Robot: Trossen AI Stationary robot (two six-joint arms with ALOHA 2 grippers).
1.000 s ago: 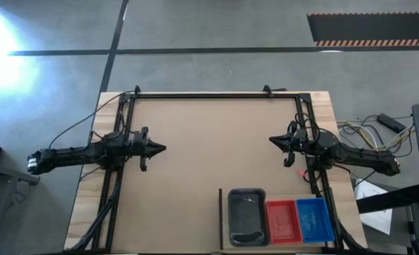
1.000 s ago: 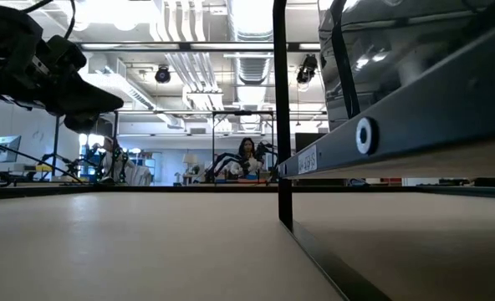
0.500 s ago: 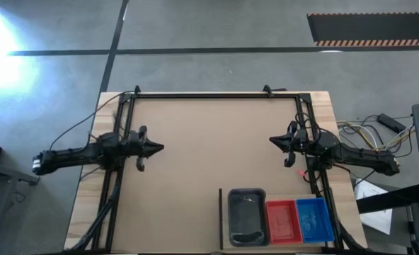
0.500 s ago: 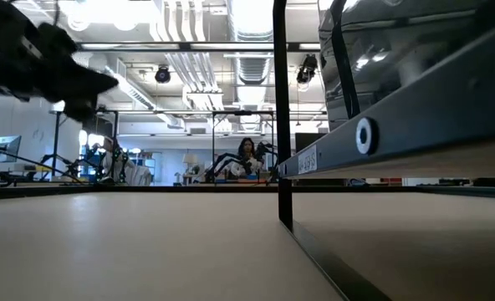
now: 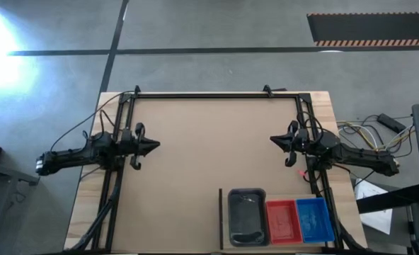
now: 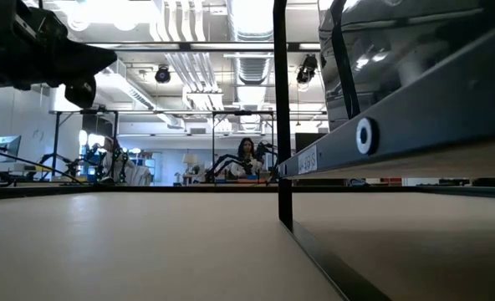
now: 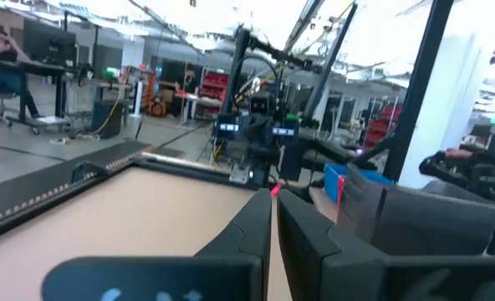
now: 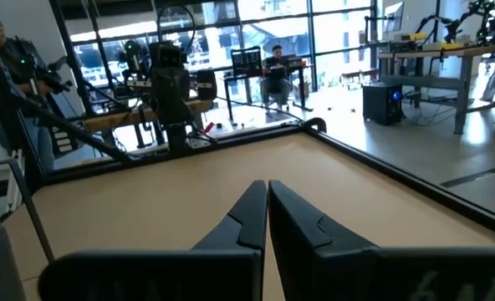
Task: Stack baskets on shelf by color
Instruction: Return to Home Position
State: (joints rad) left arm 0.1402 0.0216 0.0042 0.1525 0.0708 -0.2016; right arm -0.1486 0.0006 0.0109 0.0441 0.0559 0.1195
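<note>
a: what's on the shelf (image 5: 280, 193)?
b: at the near edge, grey basket (image 5: 246, 216), red basket (image 5: 282, 220), blue basket (image 5: 313, 219) side by side, grouped by colour
a: the arms?
b: farther back, left gripper (image 5: 153, 146) and right gripper (image 5: 274, 140) hang clenched, empty, at opposite sides of the table (image 5: 209, 142), parked clear i'd judge

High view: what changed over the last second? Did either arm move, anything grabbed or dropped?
The left gripper has pulled back slightly toward the table's left edge, jaws shut and empty. Nothing was taken hold of or let go. The right gripper kept its place near the right edge, jaws shut. The grey basket, red basket and blue basket sit side by side as before.
</note>
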